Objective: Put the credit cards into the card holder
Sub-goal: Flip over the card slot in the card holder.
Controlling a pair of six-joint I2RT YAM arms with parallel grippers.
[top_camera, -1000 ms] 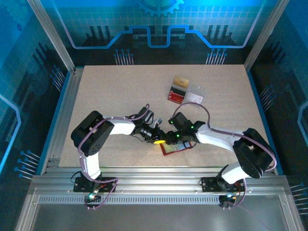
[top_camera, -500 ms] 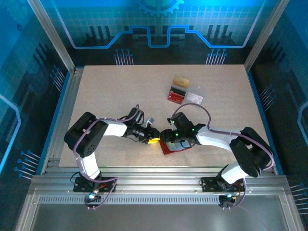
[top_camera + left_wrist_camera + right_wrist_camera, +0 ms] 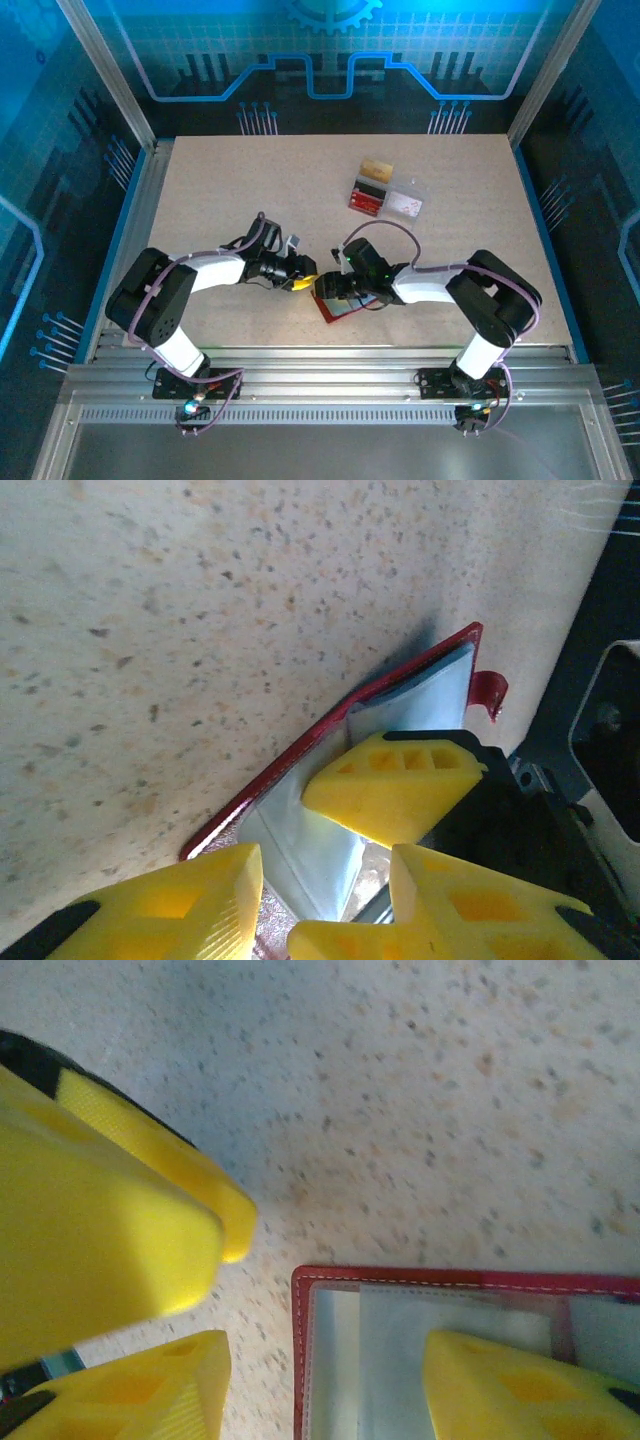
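The dark red card holder point(image 3: 338, 309) lies open on the table between the two arms. Pale, clear plastic sleeves lie on its inner face, inside the red rim point(image 3: 300, 750). My left gripper point(image 3: 305, 284) comes in from the left. It stands part open point(image 3: 325, 870) just off the holder's left end and grips nothing. My right gripper point(image 3: 325, 290) stands open point(image 3: 325, 1350) astride the holder's stitched edge point(image 3: 303, 1360). One finger is over the sleeves point(image 3: 440, 1350) and the other is over bare table. The two grippers' yellow fingers nearly touch.
At the back right stands a clear plastic box point(image 3: 405, 201), with dark red ribbed pieces point(image 3: 367, 195) beside it and a small tan block point(image 3: 376, 167) just behind them. The table's near metal rail point(image 3: 330, 352) runs close below the holder.
Both grippers and the card holder have shifted left across the table. The left arm has folded back and the right arm has stretched further out.
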